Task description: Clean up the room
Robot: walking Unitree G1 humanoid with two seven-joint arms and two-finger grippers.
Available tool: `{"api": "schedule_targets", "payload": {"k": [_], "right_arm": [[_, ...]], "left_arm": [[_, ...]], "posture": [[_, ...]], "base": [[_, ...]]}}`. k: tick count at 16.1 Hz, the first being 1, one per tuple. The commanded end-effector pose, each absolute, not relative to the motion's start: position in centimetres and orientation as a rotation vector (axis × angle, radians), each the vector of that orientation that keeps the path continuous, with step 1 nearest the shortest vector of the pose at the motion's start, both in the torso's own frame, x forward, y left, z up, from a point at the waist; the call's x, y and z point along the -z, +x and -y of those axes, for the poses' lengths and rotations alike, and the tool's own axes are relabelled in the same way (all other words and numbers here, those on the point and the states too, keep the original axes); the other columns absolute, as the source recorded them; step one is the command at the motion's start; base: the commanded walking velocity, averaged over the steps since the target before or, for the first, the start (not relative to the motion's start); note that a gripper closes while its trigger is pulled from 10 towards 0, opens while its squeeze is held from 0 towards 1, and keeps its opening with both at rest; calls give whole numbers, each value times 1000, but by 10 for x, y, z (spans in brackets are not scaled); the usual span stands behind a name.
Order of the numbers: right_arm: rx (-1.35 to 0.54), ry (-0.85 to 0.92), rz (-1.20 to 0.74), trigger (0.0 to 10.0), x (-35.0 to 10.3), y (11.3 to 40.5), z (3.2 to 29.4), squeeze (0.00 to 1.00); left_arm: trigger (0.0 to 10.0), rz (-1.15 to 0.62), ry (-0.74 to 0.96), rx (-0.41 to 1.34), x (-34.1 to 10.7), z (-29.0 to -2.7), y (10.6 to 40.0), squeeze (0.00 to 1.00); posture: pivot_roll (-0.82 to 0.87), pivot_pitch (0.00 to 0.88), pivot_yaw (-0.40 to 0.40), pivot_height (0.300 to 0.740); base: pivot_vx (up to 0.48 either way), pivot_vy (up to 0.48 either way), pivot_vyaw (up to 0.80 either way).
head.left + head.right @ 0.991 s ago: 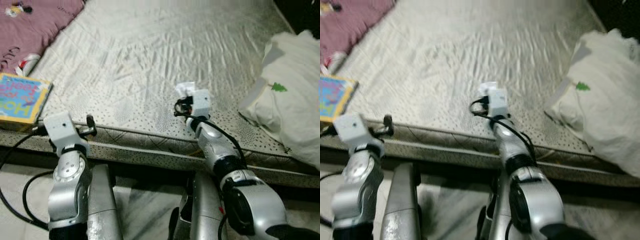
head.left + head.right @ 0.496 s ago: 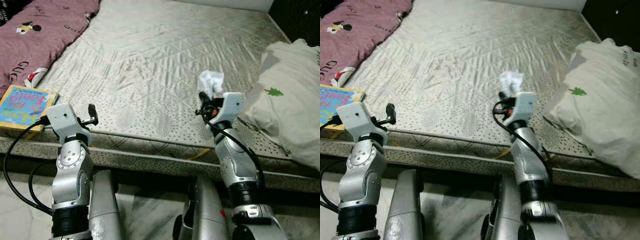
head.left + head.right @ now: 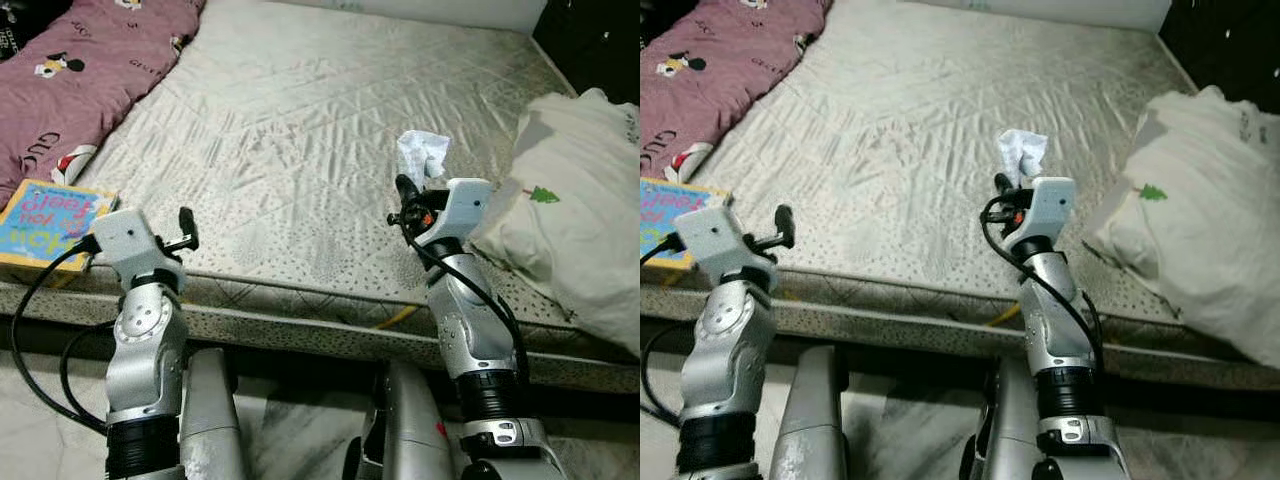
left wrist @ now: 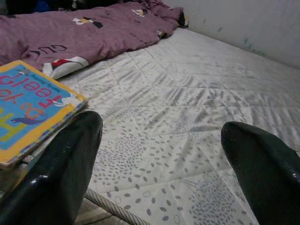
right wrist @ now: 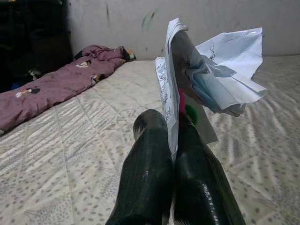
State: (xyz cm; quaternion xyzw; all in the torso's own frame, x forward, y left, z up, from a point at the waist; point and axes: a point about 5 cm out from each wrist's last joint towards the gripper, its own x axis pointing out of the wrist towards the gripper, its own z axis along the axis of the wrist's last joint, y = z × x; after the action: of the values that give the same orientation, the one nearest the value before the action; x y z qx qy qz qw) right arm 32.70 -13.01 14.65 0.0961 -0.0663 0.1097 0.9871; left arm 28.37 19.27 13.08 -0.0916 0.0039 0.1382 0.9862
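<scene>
Crumpled paper (image 5: 206, 79) pinched between the closed fingers of the right gripper (image 5: 171, 154) and lifted above the mattress (image 3: 300, 130), left gripper (image 4: 159, 159) spread wide and idle, disposal seemingly pending, book (image 3: 45, 220) unsorted.

Head cameras look down on the mattress (image 3: 300, 150); wrist cameras skim it closely.

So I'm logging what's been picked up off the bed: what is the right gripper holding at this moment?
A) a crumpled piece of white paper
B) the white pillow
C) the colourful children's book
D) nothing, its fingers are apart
A: the right gripper has its two black fingers pressed together on the crumpled piece of white paper, held up above the pale quilted mattress.
</scene>
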Motion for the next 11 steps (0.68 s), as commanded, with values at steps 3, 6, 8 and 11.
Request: {"api": "schedule_targets", "payload": {"k": [3,6,8,11], "right_arm": [[-200,160,153,10000,-156,325,132,0],[-192,141,148,10000,-155,326,134,0],[-201,143,145,10000,-155,326,130,0],[-230,134,162,10000,-162,329,122,0]], "left_arm": [[10000,-9,-199,-260,-130,-191,279,0],[10000,-15,-134,-236,-134,-187,286,0],[10000,-6,-113,-254,-134,-191,285,0],[10000,8,-116,-273,-137,-196,283,0]], "posture": [[101,0,-89,625],[117,0,-97,666],[125,0,-101,680],[136,0,-111,708]], "base": [[0,0,0],[0,0,0],[0,0,0],[0,0,0]]}}
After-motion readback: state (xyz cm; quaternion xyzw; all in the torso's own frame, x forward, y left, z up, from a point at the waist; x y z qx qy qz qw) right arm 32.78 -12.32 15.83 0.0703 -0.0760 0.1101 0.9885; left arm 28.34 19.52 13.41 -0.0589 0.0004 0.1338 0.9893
